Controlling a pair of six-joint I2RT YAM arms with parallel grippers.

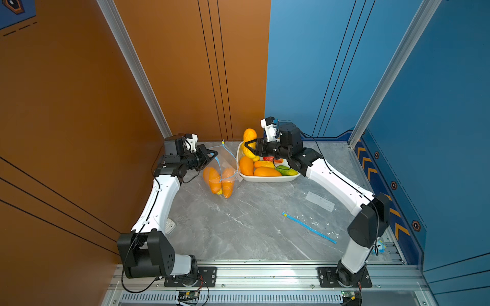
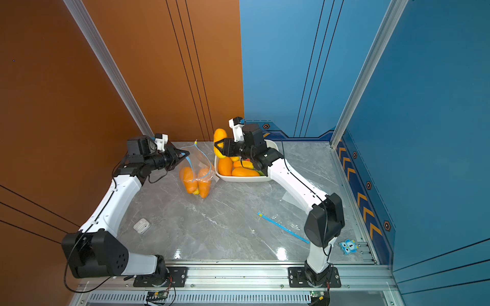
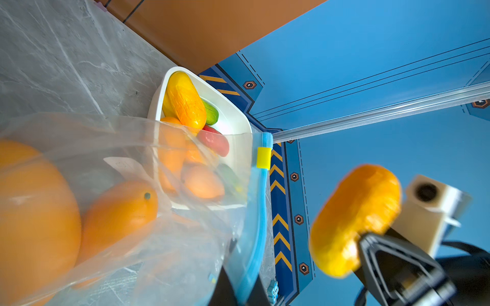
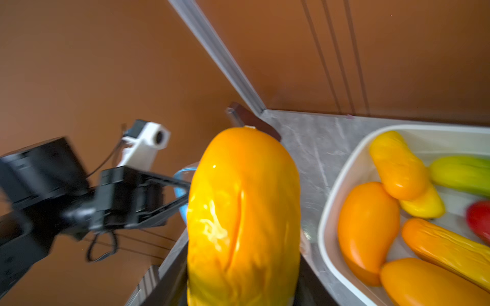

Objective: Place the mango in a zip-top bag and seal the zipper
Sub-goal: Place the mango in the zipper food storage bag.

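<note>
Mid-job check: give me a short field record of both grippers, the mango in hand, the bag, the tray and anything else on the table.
left gripper: shut on the blue zipper edge of the bag, holding the mouth up
right gripper: shut on a yellow-orange mango, lifted, not yet in the bag
bag: open, unsealed; orange mangoes inside, bottom resting on the table
slider: yellow, at one end of the zipper
tray: white, holds several more fruits
spare bag: flat on the table beside the right arm, untouched
</note>
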